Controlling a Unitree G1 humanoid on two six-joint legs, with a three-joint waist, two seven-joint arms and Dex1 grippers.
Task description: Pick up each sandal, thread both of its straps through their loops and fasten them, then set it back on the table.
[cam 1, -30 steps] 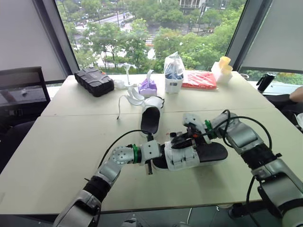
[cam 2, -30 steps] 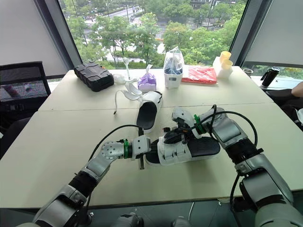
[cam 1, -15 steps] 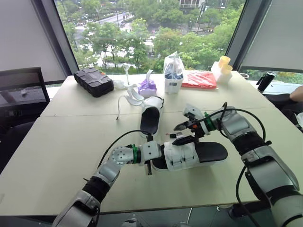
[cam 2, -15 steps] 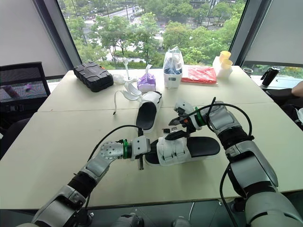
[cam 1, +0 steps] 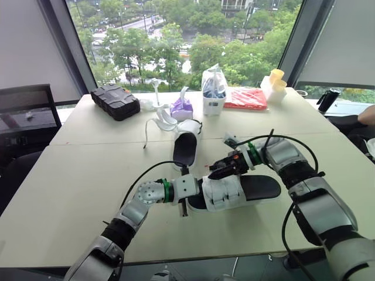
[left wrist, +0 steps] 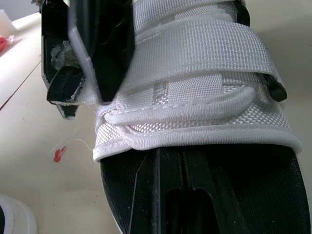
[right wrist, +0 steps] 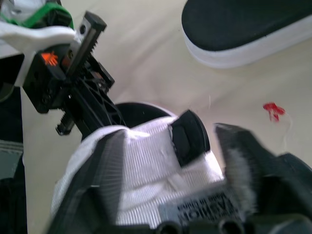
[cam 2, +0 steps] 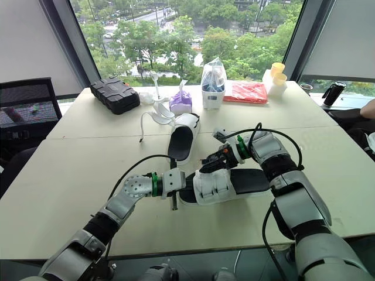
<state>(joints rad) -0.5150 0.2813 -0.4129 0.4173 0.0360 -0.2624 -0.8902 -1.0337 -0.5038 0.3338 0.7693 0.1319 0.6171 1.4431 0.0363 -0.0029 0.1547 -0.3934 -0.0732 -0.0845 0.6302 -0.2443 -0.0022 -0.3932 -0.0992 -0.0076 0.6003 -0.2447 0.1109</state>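
A sandal [cam 1: 234, 190] with a black sole and white straps lies on the table's near half. My left gripper [cam 1: 192, 196] is shut on its toe end, one finger [left wrist: 190, 195] lying along the footbed. My right gripper [cam 1: 221, 170] stands open at the far edge of the straps, its fingers [right wrist: 102, 170] straddling a white strap [right wrist: 146, 170] and a black buckle loop [right wrist: 187, 136]. In the left wrist view the right gripper [left wrist: 92, 53] rests against the upper strap [left wrist: 195, 53]. A second sandal [cam 1: 186, 146] lies farther back, straps loose.
Along the far side stand a black case [cam 1: 116, 99], a purple pack [cam 1: 183, 107], a white tub with a bag [cam 1: 215, 93], a red packet [cam 1: 247, 98] and yellow cups [cam 1: 275, 82]. A black bottle [cam 1: 327, 100] and a person's arm [cam 1: 368, 116] are at the right edge.
My right gripper lifted off the straps and opened, then dropped back onto their far edge. The left gripper and the sandal stayed put.
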